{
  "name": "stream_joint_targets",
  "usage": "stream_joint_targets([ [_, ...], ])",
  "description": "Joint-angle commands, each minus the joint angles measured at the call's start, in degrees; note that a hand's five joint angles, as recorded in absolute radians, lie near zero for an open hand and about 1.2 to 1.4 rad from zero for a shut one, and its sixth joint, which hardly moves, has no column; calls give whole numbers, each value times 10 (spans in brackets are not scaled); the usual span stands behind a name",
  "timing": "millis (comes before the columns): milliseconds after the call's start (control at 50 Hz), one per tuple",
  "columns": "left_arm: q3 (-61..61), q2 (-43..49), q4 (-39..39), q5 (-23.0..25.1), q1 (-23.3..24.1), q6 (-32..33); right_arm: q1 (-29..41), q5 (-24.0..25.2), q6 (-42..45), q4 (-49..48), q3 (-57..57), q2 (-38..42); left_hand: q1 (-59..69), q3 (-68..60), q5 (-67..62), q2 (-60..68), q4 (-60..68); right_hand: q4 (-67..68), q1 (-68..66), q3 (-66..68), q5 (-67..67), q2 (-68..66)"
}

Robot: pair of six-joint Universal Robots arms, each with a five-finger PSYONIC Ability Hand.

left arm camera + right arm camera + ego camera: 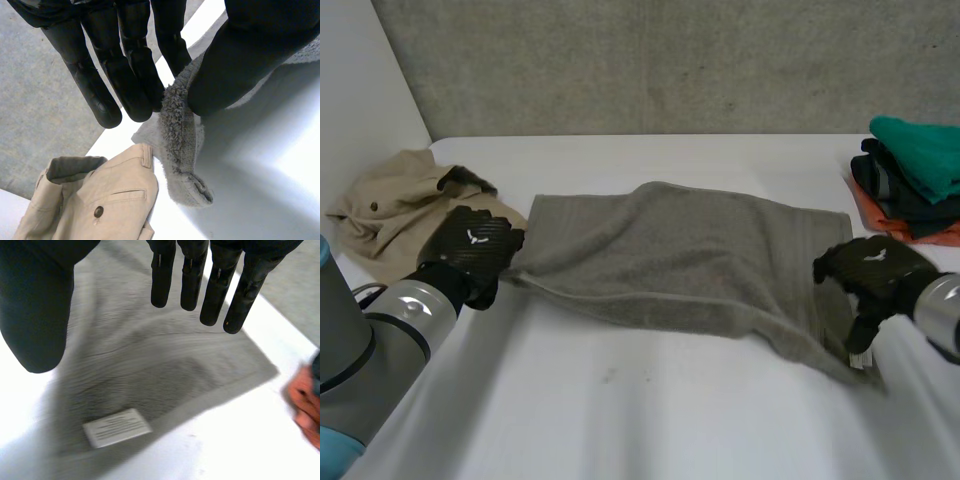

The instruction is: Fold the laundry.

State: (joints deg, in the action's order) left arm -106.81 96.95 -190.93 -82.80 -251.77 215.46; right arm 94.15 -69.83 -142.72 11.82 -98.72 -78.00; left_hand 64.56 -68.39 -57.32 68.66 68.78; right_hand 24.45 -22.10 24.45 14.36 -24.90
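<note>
A grey-green terry towel [680, 250] lies spread lengthwise across the middle of the white tabletop [650, 410], rumpled and with its near edge sagging out of line. The left robot hand [472, 250] is closed on the towel's left end. In the left wrist view its fingers [125, 75] and thumb pinch the hemmed edge of the towel [180, 130] between them. Just beside that hand, a crumpled beige buttoned garment [390, 210] waits unfolded at the tabletop's left side.

The right robot hand [870, 270] is at the towel's near right corner. Its own wrist view shows its fingers [215, 290] straight and the thumb held apart, open above the cloth [165, 370] with nothing gripped. A white care label [117, 427] lies face up under the palm. A stack of folded clothes in teal, dark and orange [915, 180] sits at the far right, apart from the towel.

The step in hand looks like the start of the towel's fold, with one end secured and the other not yet taken. The next move probably calls for the right robot hand to pinch the right-hand corner or edge. Both hands would then pull the cloth taut to flatten it before bringing one end over the other. Gripping only the top layer, away from the label, would likely keep the fold square.
</note>
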Motion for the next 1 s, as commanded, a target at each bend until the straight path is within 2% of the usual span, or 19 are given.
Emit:
stream_joint_targets([
  [20,17,8,-8,0,-8,-1,-94,44,-96,-19,12,-7,154,-116,-127,113,112,18,-41,18,19,-13],
  [100,32,19,-8,0,-8,-8,-121,73,-99,-4,19,-3,154,-116,-127,113,112,25,-48,24,25,-20],
  [240,61,35,-8,-1,-9,-22,-134,94,-71,103,2,31,154,-116,-127,113,112,35,-58,35,36,-30],
  [300,71,41,-8,-1,-11,-27,-133,107,-75,100,-36,30,154,-116,-127,113,112,31,-55,31,32,-27],
  [560,116,68,-6,-1,-7,-29,-103,107,-151,-59,-194,-48,154,-116,-127,113,112,46,-70,46,47,-42],
  [660,131,78,-5,-1,-4,-30,-54,74,-151,-151,-218,-37,154,-116,-127,113,112,88,-112,88,89,-84],
  [820,142,86,-5,-1,-6,-30,-16,19,-144,-200,-210,8,154,-116,-127,113,112,141,-164,141,142,-136],
  [940,146,86,-5,-1,-9,-29,-13,16,-130,-209,-204,25,154,-116,-127,113,112,211,-235,211,212,-207],
  [1000,150,86,-4,-2,-11,-29,-14,13,-117,-236,-204,28,154,-116,-127,113,112,307,-330,307,308,-302],
])
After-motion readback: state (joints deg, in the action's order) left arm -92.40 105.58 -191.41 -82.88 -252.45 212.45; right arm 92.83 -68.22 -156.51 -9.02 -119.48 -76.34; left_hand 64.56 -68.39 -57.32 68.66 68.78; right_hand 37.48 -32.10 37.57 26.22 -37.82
